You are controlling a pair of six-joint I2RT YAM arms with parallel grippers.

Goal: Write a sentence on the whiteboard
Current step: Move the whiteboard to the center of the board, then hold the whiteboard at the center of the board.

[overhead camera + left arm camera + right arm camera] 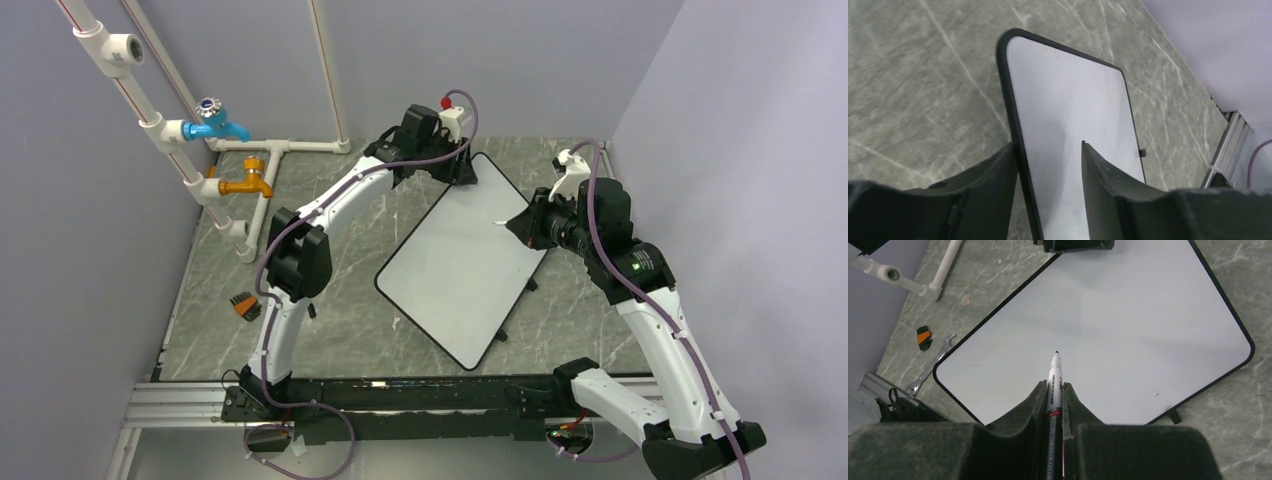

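The whiteboard (460, 262) lies flat and slanted on the marble table, its white face blank; no sentence shows on it. My right gripper (1054, 385) is shut on a black-and-white marker (1054, 377) whose uncapped tip points out over the board's middle (1108, 315), well above the surface. In the top view it sits at the board's right edge (525, 226). My left gripper (1047, 144) is at the board's far corner (463, 170). Its jaws are open and straddle the black rim (1010, 100), one finger outside the edge and the other over the white face.
White pipes with a blue tap (216, 126) and an orange tap (248, 185) stand at the back left. An orange hex-key holder (245, 306) and a wrench (928, 371) lie left of the board. An aluminium rail (180, 402) runs along the near edge. Walls close three sides.
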